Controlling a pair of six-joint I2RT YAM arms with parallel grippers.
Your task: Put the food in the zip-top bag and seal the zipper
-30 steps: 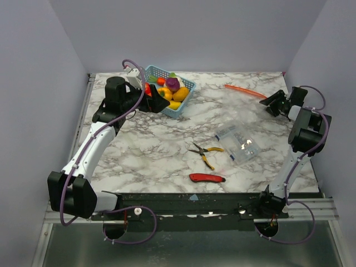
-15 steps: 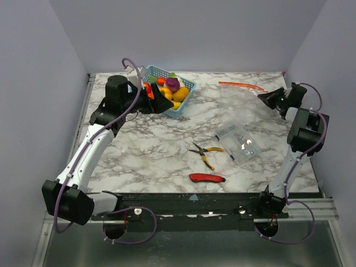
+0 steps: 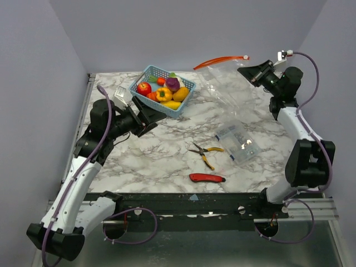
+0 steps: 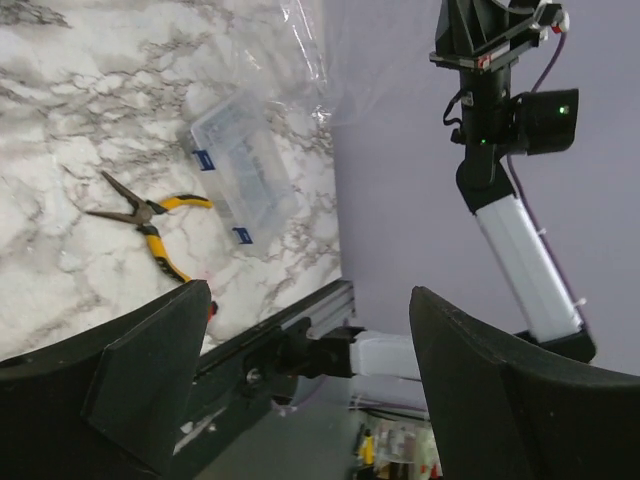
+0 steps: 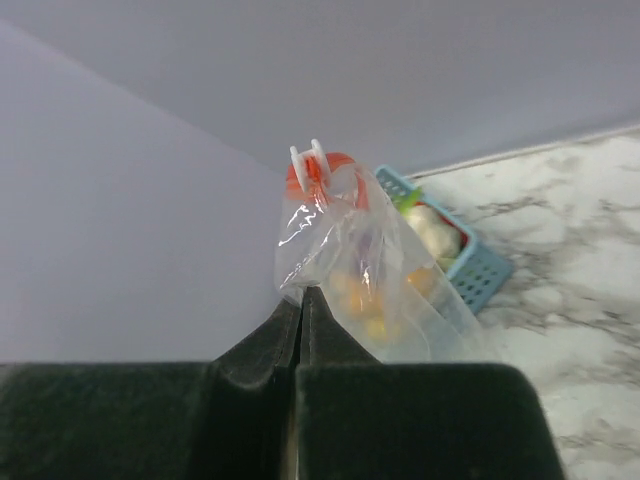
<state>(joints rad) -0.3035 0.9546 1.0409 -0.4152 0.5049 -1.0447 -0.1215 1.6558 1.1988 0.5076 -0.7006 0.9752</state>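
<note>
Though overhead leaves it unclear, right wrist shows right gripper pinching the zip-top bag; left gripper gapes wide.

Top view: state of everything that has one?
zip-top bag: held up at its mouth, looks empty
zipper: up in the air, sealed or not unclear
basket: upright, holding the food
food: all in the basket
left claw: open, empty
right claw: shut on zip-top bag
pliers: handles spread
</note>
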